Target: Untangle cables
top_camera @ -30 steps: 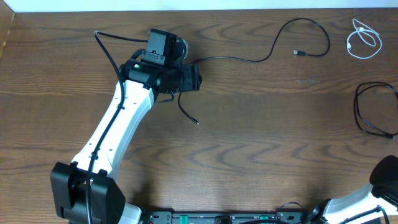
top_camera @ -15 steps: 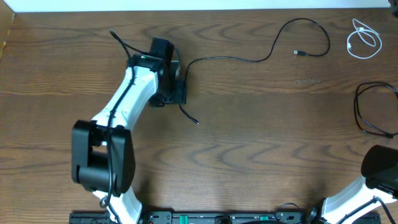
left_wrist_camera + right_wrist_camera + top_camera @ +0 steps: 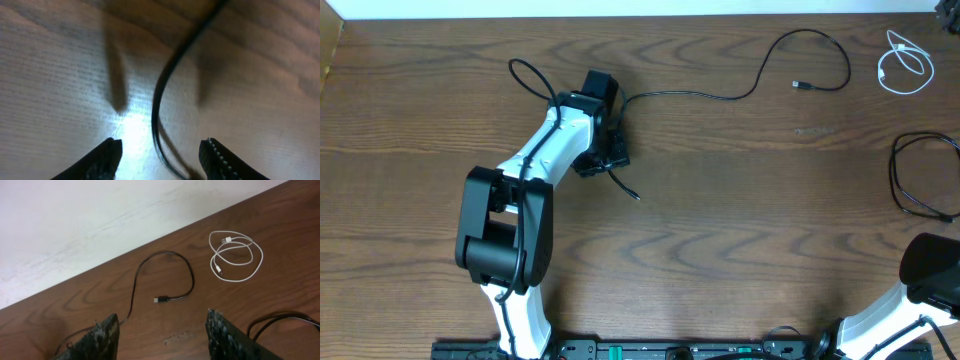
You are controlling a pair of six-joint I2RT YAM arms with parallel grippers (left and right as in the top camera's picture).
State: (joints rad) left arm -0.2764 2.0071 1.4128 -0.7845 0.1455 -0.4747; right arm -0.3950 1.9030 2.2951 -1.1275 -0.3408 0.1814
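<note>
One long black cable (image 3: 720, 96) runs from a loose end (image 3: 637, 197) under my left gripper (image 3: 610, 156), then loops at the back to its plug (image 3: 801, 86). In the left wrist view my left gripper (image 3: 161, 150) is open, low over the wood, and this cable (image 3: 159, 100) passes between its fingertips (image 3: 108, 155) without touching them. The short white cable (image 3: 905, 62) lies coiled at the back right. A second black cable (image 3: 918, 178) is looped at the right edge. My right gripper (image 3: 161, 330) is open and empty, raised and facing the white cable (image 3: 235, 255) and the plug (image 3: 162, 300).
The left arm (image 3: 535, 170) stretches from the front of the table up to the cable, its thick black cord (image 3: 530, 75) arching behind it. The right arm's body (image 3: 932, 268) sits at the front right corner. The table's back edge meets a white wall (image 3: 100, 225).
The left arm's elbow has swung right and its wrist has turned, so the gripper now sits over the cable's bend with its jaws a little narrower. The right arm has reached further out and lower.
</note>
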